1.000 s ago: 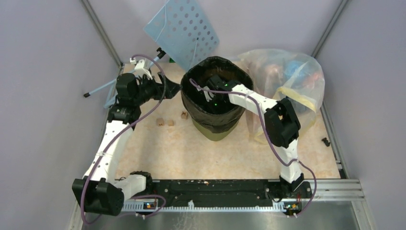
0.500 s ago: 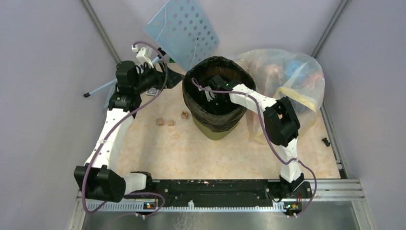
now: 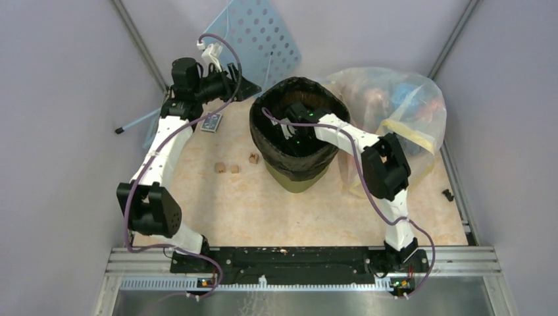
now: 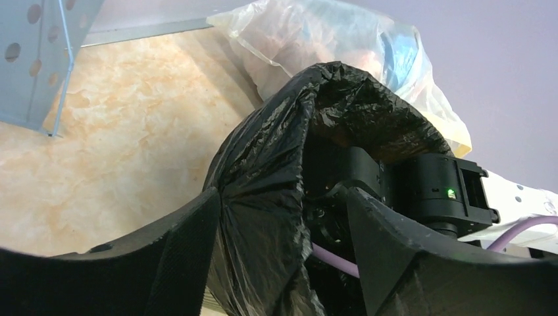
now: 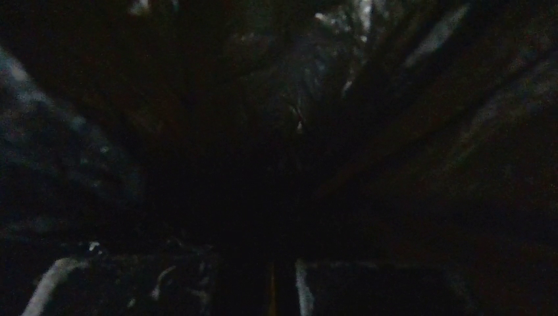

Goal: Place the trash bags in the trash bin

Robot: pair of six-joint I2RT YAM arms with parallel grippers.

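The left gripper (image 4: 281,193) has its two fingers spread wide, though a bit less wide than a moment ago. It has swung away from the left side of the green bin (image 3: 297,182). Now it points at the far left part of the rim, near the blue board (image 3: 260,33). The rim of the black bag (image 3: 289,158) shows between its fingers, but I cannot tell if they touch it. The right gripper (image 3: 294,131) stays down inside the bin with its fingers pressed together. It is too dark in there to tell if they pinch any bag. The black bag already sits inside the bin. Its top is folded over the rim and hangs down the sides, so only the bottom of the bin shows green. I think the job is nearly done, and the left arm is likely going to tidy that far edge. A clear bag (image 3: 401,105) full of colourful rubbish sits on the table (image 3: 263,210), just beside the bin on its right.
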